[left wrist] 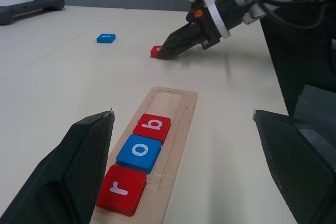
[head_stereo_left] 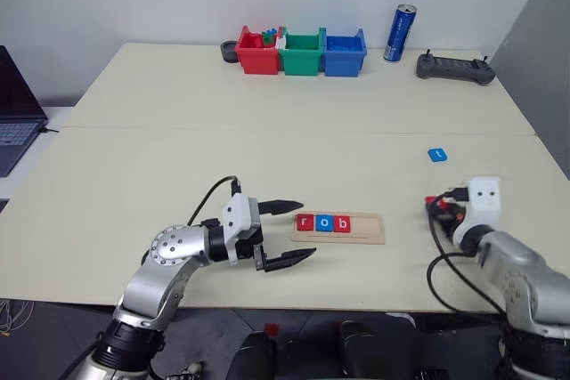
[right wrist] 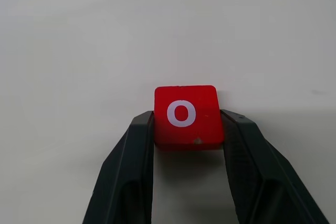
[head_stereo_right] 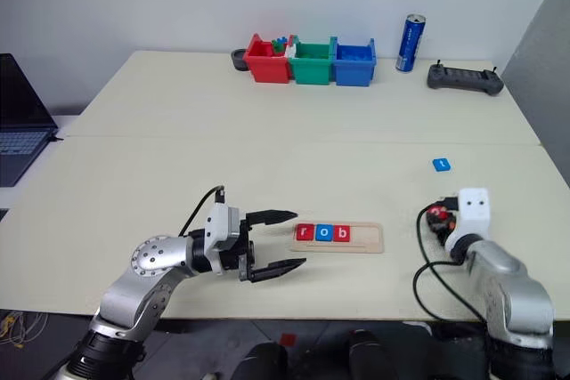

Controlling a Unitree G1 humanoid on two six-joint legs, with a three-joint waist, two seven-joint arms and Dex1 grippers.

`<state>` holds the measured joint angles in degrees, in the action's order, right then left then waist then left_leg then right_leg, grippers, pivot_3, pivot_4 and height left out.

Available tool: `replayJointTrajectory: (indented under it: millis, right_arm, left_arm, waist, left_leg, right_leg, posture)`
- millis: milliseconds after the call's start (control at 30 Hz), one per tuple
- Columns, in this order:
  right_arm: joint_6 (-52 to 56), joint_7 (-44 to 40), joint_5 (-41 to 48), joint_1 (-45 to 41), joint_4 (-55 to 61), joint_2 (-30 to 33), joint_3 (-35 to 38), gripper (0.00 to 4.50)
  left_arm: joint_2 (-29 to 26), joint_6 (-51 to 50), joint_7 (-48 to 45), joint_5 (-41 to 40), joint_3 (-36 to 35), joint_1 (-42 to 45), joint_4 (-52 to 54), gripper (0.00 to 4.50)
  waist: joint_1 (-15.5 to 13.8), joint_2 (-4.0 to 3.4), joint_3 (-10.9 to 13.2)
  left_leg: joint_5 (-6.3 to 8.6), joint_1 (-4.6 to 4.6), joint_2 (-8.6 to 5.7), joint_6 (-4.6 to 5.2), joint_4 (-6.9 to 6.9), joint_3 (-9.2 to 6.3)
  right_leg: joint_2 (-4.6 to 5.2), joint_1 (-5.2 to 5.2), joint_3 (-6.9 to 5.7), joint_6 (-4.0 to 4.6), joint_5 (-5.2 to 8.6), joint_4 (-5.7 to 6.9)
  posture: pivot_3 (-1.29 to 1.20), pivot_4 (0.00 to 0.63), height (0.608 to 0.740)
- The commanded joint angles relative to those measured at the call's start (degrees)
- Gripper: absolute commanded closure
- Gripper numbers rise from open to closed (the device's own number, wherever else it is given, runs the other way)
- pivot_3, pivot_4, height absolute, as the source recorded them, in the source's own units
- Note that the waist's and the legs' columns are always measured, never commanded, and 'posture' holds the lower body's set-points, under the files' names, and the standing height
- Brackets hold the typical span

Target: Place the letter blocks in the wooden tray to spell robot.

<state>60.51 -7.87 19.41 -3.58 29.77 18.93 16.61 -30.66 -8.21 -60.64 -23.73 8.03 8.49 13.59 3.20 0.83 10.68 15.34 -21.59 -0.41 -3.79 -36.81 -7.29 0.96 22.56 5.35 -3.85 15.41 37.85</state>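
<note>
right gripper [right wrist: 184, 129] jaws clamp the red o block [right wrist: 186, 115] on the desk [head_stereo_left: 178, 157]; i'd lift it level into the wooden tray [head_stereo_left: 367, 227] beside b [head_stereo_left: 343, 223]; left gripper [head_stereo_left: 289, 233] jaws open.

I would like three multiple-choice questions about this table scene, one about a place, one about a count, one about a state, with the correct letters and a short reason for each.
1. Where does the blue t block lie?
A. in the wooden tray
B. on the bare table, apart from the tray
C. in the green bin

2. How many letter blocks sit in the wooden tray?
A. three
B. four
C. five

3. What is the state of the right gripper?
A. wide open over the tray
B. shut on a blue block
C. shut on the red o block

Key: 1 B, the blue block lies alone on the table beyond the tray. 2 A, only r, o and b fill it. 3 C, the right wrist view shows both fingers pressing the sides of the red o.
</note>
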Motion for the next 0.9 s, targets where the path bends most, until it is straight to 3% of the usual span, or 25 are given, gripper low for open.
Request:
replayJointTrajectory:
  millis: [33, 200, 467, 733, 767, 900]
  right_arm:
    - [6.5, 4.1, 0.7, 1.7, 9.5, -3.3, -0.6, 3.05]
    - [12.2, 6.7, -0.4, 5.2, 15.9, -6.8, -3.6, 3.05]
    - [13.5, 6.6, -0.9, 5.5, 15.7, -7.0, -4.3, 3.05]
    - [13.6, 6.1, -0.6, 4.9, 15.8, -7.3, -4.0, 0.24]
    - [13.6, 6.1, -0.7, 4.6, 15.9, -7.3, -3.9, 0.02]
    - [11.5, 5.7, -2.5, 2.4, 16.4, -3.9, -4.6, 0.02]
  left_arm:
    - [-0.3, 1.4, -0.3, 0.1, -0.4, -0.2, 1.9, 0.00]
    - [-0.3, 1.6, -0.7, 0.2, -0.1, 0.0, 1.6, 0.00]
    - [0.0, 1.4, -1.0, 0.1, 0.2, 1.4, 0.7, 0.00]
    - [0.2, 1.3, -0.9, 0.2, 0.1, 1.2, 1.0, 0.00]
    - [0.2, 1.2, -0.8, 0.2, 0.1, 1.1, 1.1, 0.00]
    - [0.1, 1.1, -0.7, 0.2, 0.0, 0.7, 1.3, 0.00]
  waist:
    - [0.0, 0.00, 0.0]
    - [-0.1, 0.00, 0.0]
    - [-0.1, 0.00, 0.0]
    - [0.0, 0.03, 0.0]
    - [0.0, 0.03, 0.0]
    - [0.0, 0.02, 0.0]
  left_leg:
    - [0.00, -0.02, 0.00, 0.00, 0.00, -0.01]
    - [0.00, -0.13, 0.01, 0.00, 0.00, 0.00]
    - [0.00, -0.13, 0.01, 0.00, 0.00, 0.01]
    - [0.00, -0.13, 0.01, 0.00, -0.02, 0.00]
    - [0.00, -0.13, 0.01, 0.00, -0.02, 0.00]
    - [0.00, -0.14, 0.01, 0.00, -0.02, 0.01]
  right_leg:
    - [0.00, 0.02, -0.01, -0.01, 0.01, 0.00]
    - [0.00, 0.13, -0.01, 0.00, 0.01, -0.01]
    - [0.00, 0.14, -0.02, -0.01, 0.01, -0.02]
    - [0.01, 0.12, -0.03, -0.02, 0.01, -0.04]
    - [0.01, 0.12, -0.03, -0.02, 0.01, -0.05]
    - [0.01, 0.13, -0.03, -0.02, 0.02, -0.05]
  posture:
    - [0.00, 0.150, 0.740]
    - [0.00, 0.150, 0.740]
    - [0.00, 0.150, 0.740]
    - [0.00, 0.150, 0.740]
    - [0.00, 0.150, 0.740]
    - [0.00, 0.150, 0.740]
